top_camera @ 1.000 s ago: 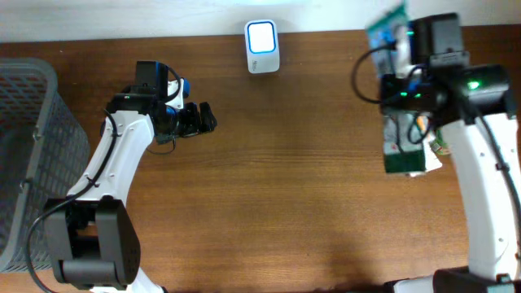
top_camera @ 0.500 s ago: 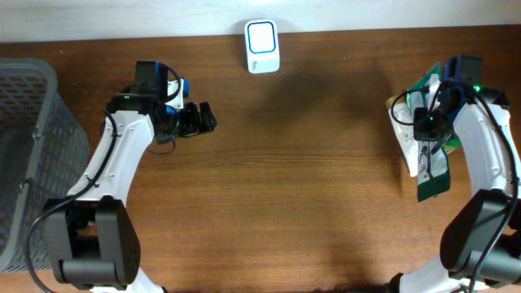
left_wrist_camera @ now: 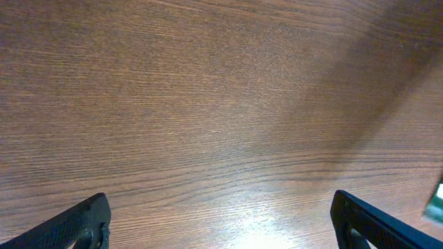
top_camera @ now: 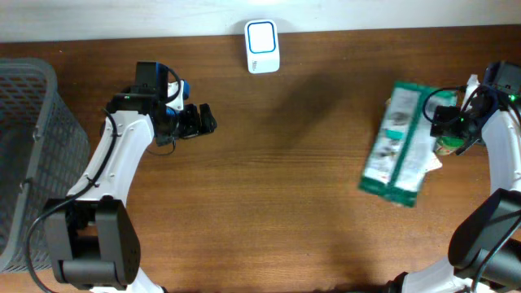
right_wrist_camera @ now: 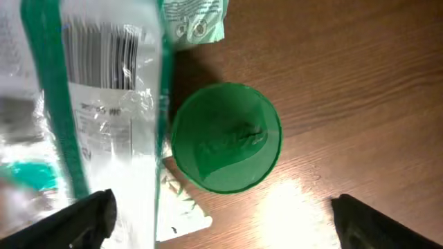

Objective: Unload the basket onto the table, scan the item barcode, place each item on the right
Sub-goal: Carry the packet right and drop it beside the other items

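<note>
The item is a long green and white packet [top_camera: 397, 145] on the table at the right, apart from both grippers. Its barcode [right_wrist_camera: 104, 47] shows at the top left of the right wrist view, facing up. My right gripper [top_camera: 444, 126] hovers just right of the packet, and its jaws [right_wrist_camera: 221, 225] stand open with a round green lid, bare wood and a packet corner between them. The white scanner [top_camera: 262, 46] with its lit blue window sits at the table's far edge, well left of the packet. My left gripper [top_camera: 203, 120] waits open over bare wood [left_wrist_camera: 221, 225], empty.
A round green lid [right_wrist_camera: 225, 136] and a smaller green packet [right_wrist_camera: 195, 17] lie beside the item, under my right gripper. A grey mesh basket [top_camera: 24, 138] stands at the table's left edge. The packet's edge shows as a green sliver [left_wrist_camera: 436, 197] in the left wrist view.
My right gripper opened and let go of the packet, which dropped to the table left of it. The right arm swung out to the right. The left arm has not moved.
</note>
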